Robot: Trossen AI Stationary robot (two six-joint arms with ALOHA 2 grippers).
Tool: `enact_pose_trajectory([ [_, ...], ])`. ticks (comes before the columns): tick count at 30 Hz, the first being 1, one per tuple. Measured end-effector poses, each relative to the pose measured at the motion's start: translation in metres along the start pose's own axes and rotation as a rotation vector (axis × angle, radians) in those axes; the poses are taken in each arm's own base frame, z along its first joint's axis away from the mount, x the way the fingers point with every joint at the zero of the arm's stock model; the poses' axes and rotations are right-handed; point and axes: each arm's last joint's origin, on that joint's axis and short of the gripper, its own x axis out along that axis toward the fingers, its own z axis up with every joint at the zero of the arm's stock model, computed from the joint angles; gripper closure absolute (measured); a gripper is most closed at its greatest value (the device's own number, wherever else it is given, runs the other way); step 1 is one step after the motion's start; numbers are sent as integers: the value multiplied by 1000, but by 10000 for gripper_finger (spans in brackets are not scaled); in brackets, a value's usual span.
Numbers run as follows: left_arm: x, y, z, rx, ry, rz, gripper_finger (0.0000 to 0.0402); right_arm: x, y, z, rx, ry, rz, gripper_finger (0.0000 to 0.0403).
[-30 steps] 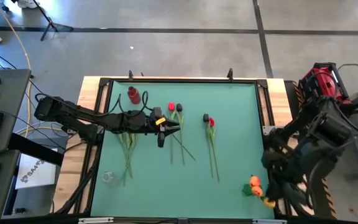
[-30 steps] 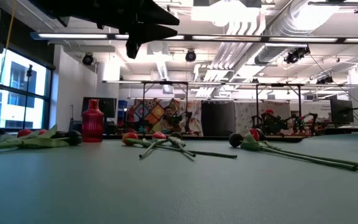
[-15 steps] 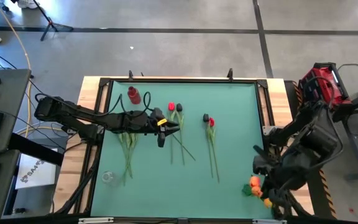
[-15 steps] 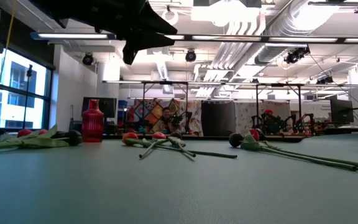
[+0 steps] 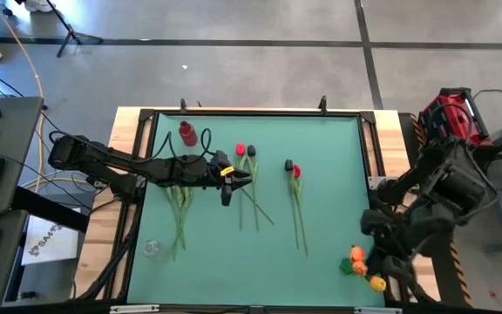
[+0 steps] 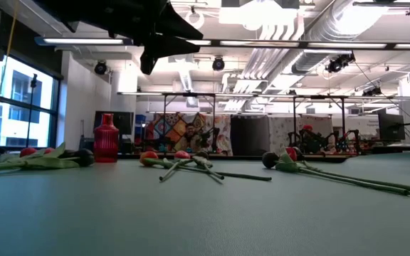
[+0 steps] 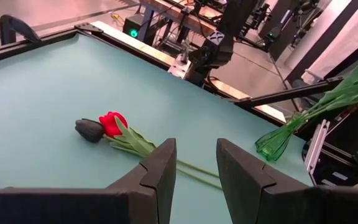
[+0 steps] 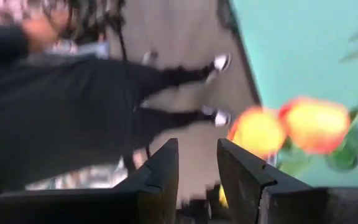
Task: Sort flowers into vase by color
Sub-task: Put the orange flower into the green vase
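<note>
Left claw: It hangs in the air over the middle of the green table. Its two fingers are a little apart and hold nothing.

Red and black pair: Their heads lie on the table just past the left claw's tip, toward the far edge. Their stems cross and run under and beside the claw, toward the near edge.

Second pair: A red head and a black head lie side by side, near the left claw, on its right-arm side. In the left wrist view this pair shows straight ahead of the fingers, flat on the table.

Stems by the arm: More flowers lie under the left arm, behind the claw. Their heads are hidden from above.

Red vase: It stands upright behind the left claw, near the far edge of the table.

Clear vase: It stands well apart from the left claw, near the table's left edge.

Right claw: It is at the table's right edge. Its fingers are a little apart and hold nothing.

Orange flowers: They sit bunched at the near right corner, just beside the right claw. In the right wrist view, they show just past the fingers.

Person: Someone in dark clothes stands on the floor past the right claw.
</note>
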Motion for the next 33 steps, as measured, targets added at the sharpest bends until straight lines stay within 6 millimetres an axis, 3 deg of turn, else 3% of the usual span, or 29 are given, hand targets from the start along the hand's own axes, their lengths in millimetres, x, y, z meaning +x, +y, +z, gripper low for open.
enact_pose_trajectory([
  [8, 0, 0, 0, 1, 1, 0, 300, 27, 1, 8, -9, 96, -77, 304],
  [15, 0, 0, 0, 2, 3, 0, 300, 31, -9, 3, 103, 200, -196, 304],
  [27, 0, 2, -7, 23, 71, 21, 300, 6, -10, -1, 219, 234, -102, 304],
  [33, 0, 6, -6, -1, 74, 43, 300, -21, -6, 7, 214, 67, 93, 304],
])
